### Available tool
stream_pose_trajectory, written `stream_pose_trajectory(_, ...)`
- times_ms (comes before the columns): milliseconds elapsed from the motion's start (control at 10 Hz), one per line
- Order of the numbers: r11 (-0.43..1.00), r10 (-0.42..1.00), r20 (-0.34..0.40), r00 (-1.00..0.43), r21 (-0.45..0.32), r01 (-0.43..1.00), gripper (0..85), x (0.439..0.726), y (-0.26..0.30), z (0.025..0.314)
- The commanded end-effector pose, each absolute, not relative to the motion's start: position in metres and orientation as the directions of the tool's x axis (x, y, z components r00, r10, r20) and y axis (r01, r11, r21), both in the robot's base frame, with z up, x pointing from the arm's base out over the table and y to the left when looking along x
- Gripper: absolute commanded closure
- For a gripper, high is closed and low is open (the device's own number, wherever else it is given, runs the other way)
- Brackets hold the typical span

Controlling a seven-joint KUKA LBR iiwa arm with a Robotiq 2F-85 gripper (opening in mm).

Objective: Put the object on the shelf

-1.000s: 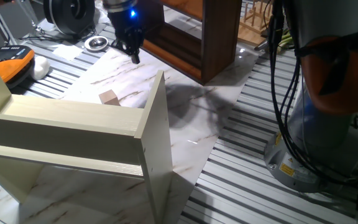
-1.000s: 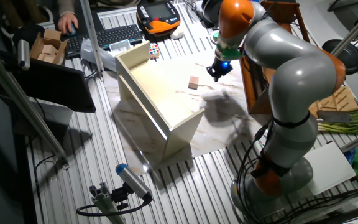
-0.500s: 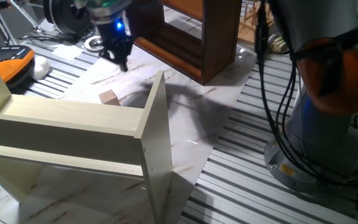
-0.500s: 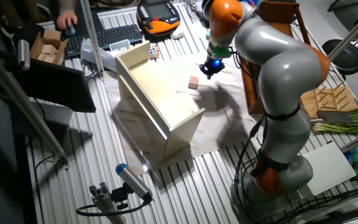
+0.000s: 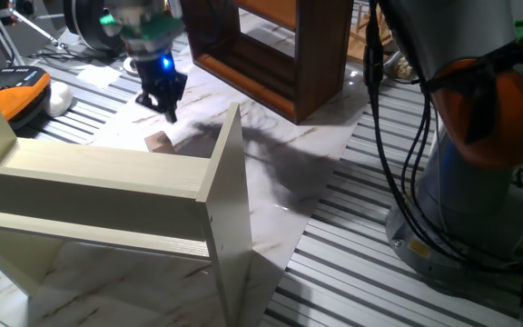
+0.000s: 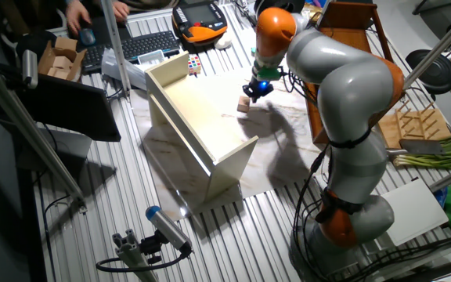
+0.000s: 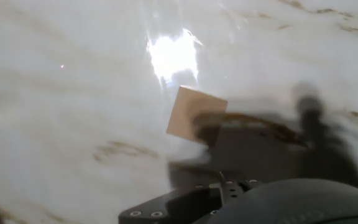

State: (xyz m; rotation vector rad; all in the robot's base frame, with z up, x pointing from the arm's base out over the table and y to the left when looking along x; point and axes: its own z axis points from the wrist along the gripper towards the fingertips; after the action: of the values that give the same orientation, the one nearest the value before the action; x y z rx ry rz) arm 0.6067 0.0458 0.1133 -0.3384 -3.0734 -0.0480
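One cube [image 5: 159, 141] lies on the marble sheet [image 5: 280, 182], just behind the cream shelf unit [image 5: 107, 186] that fills the left of one fixed view. At the far left edge of that view an orange pendant [image 5: 21, 91] and a white lump [image 5: 59, 98] rest on the ribbed table [image 5: 479, 291]. Above and slightly right of the cube hangs the gripper [image 5: 168, 104], a blue light glowing on its body, its tips pointing down and clear of the cube. The fingers are pressed together. Further right stands the dark shelf [image 5: 280, 54], its open front facing the camera, well apart from the cube. On the right rises the grey and orange arm base [image 5: 479, 136] with black cables hanging along it.

From the other fixed view, a keyboard [image 6: 143, 45] sits at the upper left, then the cream unit [image 6: 198, 129], then the cube [image 6: 243, 103] on the marble just beside the unit's inner wall. The gripper [image 6: 257, 88] hovers just above and right of it, and the dark shelf [image 6: 343, 31] shows partly behind the arm [image 6: 343, 86].

Through the hand view, the cube [image 7: 196, 114] lies near the middle on the marble, below a bright glare, one corner tilted toward the top. A blurred dark shadow spreads to its right, and the hand's black housing [image 7: 229, 199] fills the bottom edge.
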Motion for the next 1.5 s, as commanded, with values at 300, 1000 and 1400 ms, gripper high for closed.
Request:
stream_pose_trajectory(300, 0.964, 0.267, 0.039, -0.963, 0.010, 0.267, 68.0, 0.6129, 0.0444, 0.0850)
stream_pose_trajectory(1000, 0.952, 0.305, 0.068, -0.950, -0.049, 0.302, 68.0, 0.6062, 0.0482, 0.0926)
stream_pose_trajectory(1400, 0.946, 0.323, 0.107, -0.940, -0.035, 0.321, 51.0, 0.6062, 0.0482, 0.0926)
